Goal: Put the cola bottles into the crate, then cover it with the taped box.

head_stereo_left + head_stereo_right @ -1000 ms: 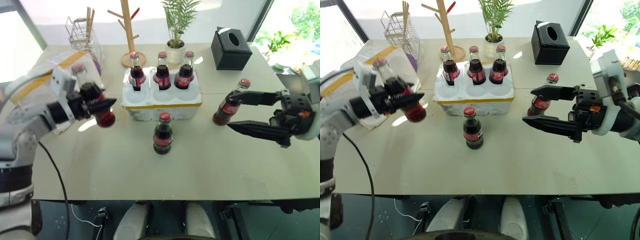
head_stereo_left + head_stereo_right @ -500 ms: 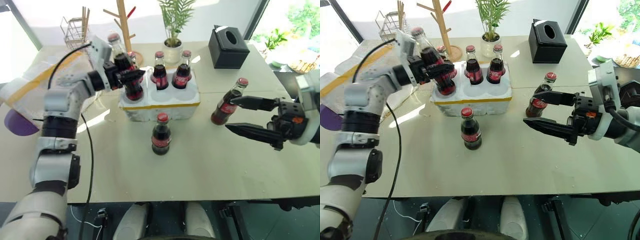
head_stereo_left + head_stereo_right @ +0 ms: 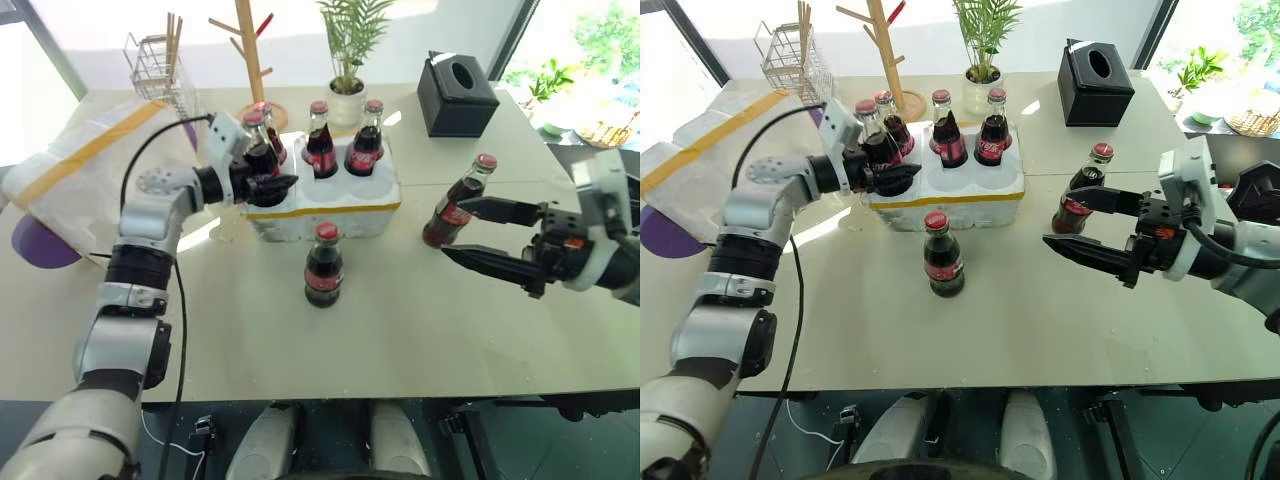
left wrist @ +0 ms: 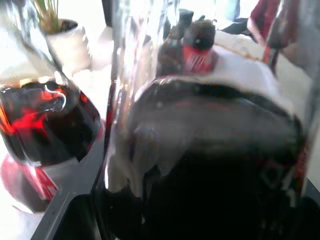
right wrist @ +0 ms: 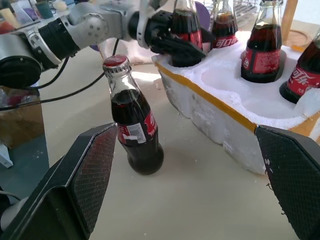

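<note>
The crate [image 3: 365, 222] stands mid-table with three cola bottles in its back row, such as one [image 3: 364, 150]. A fourth bottle [image 3: 256, 150] stands upright in the front-left hole, with my left gripper [image 3: 275, 185] around its lower body. A loose bottle [image 3: 322, 268] stands in front of the crate. Another bottle [image 3: 455, 205] stands to the right, just beyond the fingertips of my open right gripper [image 3: 455, 228]. The taped box [image 3: 80, 175] lies at the table's left.
A black tissue box [image 3: 458, 92], a potted plant [image 3: 350, 100], a wooden peg stand [image 3: 255, 70] and a wire rack [image 3: 160, 65] line the back. A purple object [image 3: 35, 240] pokes out under the taped box. Bare tabletop lies toward the front edge.
My left arm carried its bottle from the table's left over to the crate and lowered it into the front-left hole. The right gripper stayed open near the right bottle.
</note>
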Tool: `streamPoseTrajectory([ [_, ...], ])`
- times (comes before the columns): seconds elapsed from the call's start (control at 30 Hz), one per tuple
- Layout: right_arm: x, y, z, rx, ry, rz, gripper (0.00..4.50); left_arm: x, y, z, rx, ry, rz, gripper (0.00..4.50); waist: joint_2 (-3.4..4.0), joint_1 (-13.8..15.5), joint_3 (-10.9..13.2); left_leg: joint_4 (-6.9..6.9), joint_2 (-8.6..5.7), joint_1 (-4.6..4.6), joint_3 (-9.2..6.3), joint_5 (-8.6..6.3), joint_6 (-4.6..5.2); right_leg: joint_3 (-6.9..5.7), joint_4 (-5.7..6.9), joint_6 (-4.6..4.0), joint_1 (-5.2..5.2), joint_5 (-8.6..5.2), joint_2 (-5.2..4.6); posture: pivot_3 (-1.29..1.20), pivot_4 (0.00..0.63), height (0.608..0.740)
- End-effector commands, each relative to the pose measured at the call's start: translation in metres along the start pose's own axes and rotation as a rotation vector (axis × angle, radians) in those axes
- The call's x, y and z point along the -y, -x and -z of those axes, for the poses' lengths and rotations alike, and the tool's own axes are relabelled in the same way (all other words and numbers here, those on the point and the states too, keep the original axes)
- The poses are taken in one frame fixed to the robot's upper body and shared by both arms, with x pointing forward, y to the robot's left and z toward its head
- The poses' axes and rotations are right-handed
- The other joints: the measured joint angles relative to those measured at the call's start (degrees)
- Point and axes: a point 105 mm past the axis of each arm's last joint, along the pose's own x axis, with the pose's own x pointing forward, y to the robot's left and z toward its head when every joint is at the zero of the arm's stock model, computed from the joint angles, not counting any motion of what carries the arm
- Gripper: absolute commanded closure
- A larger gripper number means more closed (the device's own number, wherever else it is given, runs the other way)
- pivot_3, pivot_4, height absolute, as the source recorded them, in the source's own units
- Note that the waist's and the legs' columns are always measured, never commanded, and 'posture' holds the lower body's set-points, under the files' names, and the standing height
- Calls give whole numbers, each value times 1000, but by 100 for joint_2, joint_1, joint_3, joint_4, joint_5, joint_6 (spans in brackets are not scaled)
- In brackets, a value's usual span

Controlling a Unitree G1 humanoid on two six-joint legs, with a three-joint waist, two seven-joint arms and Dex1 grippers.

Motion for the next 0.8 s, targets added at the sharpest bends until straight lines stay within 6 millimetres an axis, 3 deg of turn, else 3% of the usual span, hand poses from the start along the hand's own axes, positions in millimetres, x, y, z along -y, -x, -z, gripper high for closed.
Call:
streamPoseTrajectory([
  [0.03,0,-6,-5,26,43,-1,0,-7,2,-1,18,-7,-48,30,2,5,-2,1,0,0,0,0,0,0,-1,0,1,0,-1,0,150,740],
  [0.17,0,-14,1,10,45,-8,0,-10,9,-10,53,-20,-60,30,3,7,-3,5,-2,1,0,0,0,0,2,0,5,0,-2,0,150,740],
  [0.37,-6,-25,21,-27,-22,-65,0,-6,57,-77,191,-47,2,30,-2,-42,0,6,0,-5,-1,0,0,2,19,0,-13,0,0,0,150,740],
  [0.47,-10,-35,35,-65,22,-88,0,14,91,-102,188,-55,93,30,1,-60,-2,5,-2,-4,1,0,-1,2,32,-1,-20,0,-3,0,150,740],
  [0.53,-12,-41,39,-59,21,-109,0,31,111,-103,136,-50,167,30,6,-111,-4,5,-1,-4,2,0,0,2,32,-1,-21,-1,-2,0,150,740],
  [0.6,-13,-49,42,-43,12,-131,0,47,126,-90,56,-54,219,30,9,-139,-6,4,-3,1,2,0,0,3,34,-1,-18,-1,-3,0,150,740],
  [0.8,-22,-81,45,-6,10,-238,0,82,141,-41,-127,-49,275,30,6,-123,-5,2,-1,12,0,-5,8,7,39,-4,-7,-1,-1,0,150,740],
])
